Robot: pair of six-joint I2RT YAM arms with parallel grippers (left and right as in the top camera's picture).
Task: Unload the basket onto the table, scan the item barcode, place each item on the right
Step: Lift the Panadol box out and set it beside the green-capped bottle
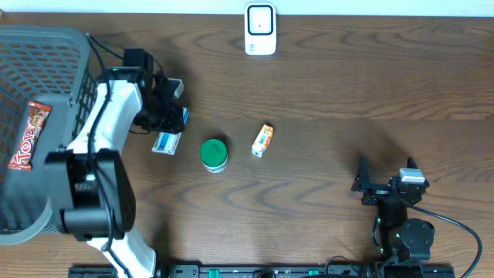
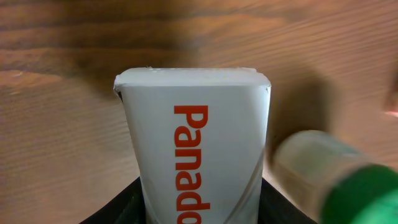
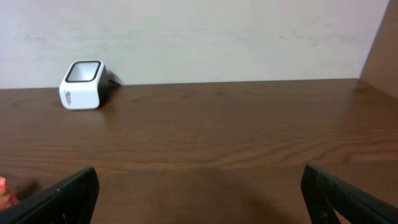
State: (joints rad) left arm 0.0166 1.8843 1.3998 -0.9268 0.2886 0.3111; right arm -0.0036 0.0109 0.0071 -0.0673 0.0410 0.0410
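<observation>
The item, a white box [image 2: 199,143] with orange "Panado" lettering, sits between the dark jaws of my left gripper [image 2: 202,214], which is shut on its two sides. From overhead that gripper [image 1: 164,123] is left of centre, with the box [image 1: 167,144] sticking out below it just above the wood. The white barcode scanner [image 1: 260,29] stands at the far edge of the table, and the right wrist view has the scanner [image 3: 82,84] at far left. My right gripper [image 1: 384,173] rests at the near right, its jaws [image 3: 199,186] wide open and holding nothing.
A green-lidded jar [image 1: 214,154] stands just right of the held box, blurred in the left wrist view [image 2: 348,183]. A small orange carton [image 1: 263,140] lies beyond it. A grey basket [image 1: 54,54] at the left holds a snack bar [image 1: 27,135].
</observation>
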